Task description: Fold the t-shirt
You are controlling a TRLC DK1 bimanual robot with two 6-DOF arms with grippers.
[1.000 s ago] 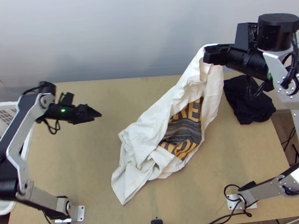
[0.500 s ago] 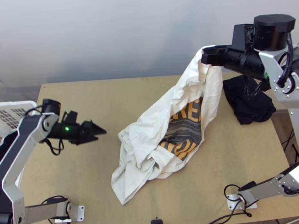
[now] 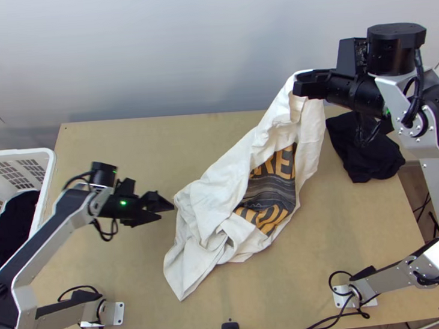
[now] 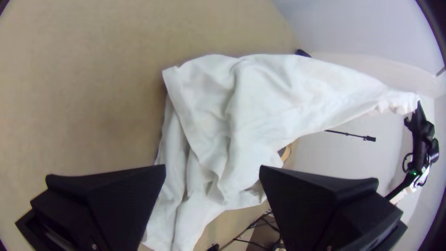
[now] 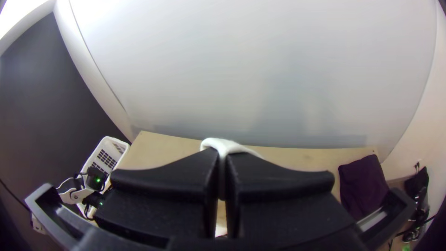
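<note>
Wooden table (image 3: 357, 245), pale wall (image 3: 169, 41) beyond.

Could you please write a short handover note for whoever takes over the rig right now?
Right claw: shut on the t-shirt, one end held raised.
Left claw: open and empty, beside the t-shirt's bunched part.
T-shirt: the rest lies rumpled mid-table, dark print partly showing.
Done: one end gripped; no neat fold yet.
To do: spread it flat, then fold.
Nearby: dark cloth by the table's right edge, white basket at left.

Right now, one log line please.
right gripper: shut on raised t-shirt part | left gripper: open beside bunched end | fold: unfinished
</note>
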